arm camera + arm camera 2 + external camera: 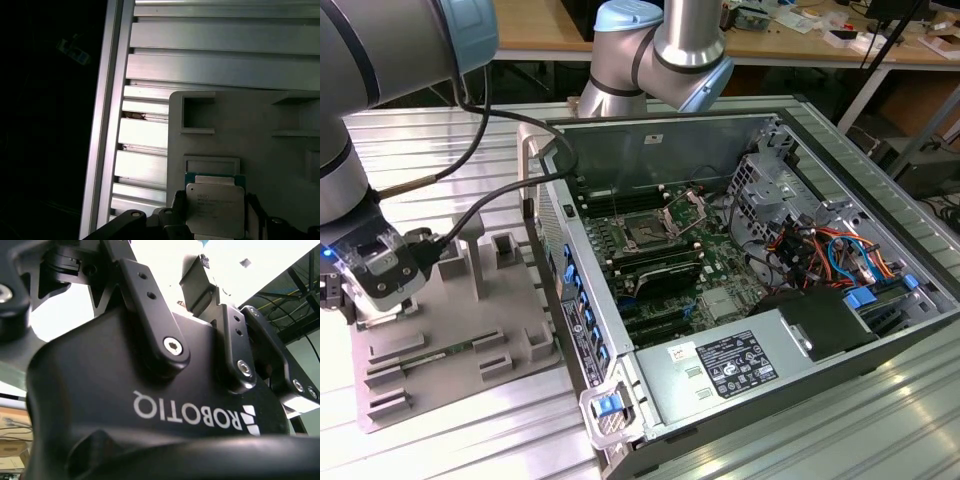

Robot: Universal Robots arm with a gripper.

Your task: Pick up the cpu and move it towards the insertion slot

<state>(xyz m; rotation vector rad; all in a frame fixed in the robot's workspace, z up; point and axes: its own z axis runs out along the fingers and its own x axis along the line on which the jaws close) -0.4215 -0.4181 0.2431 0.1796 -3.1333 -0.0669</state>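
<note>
Gripper point(377, 292) hangs low over the tray point(470, 365), cpu point(215, 207) held between its fingers. Slot point(648, 232) lies well beyond the tray, toward the exterior view's right.

A silver ribbed aluminium-profile tabletop point(450, 140) spreads across the near scene, while light wooden workbenches point(535, 25) on white metal legs point(868, 85) line the far side, the far-right one strewn with small clutter point(840, 32), beneath a bright white ceiling point(165, 265).
</note>
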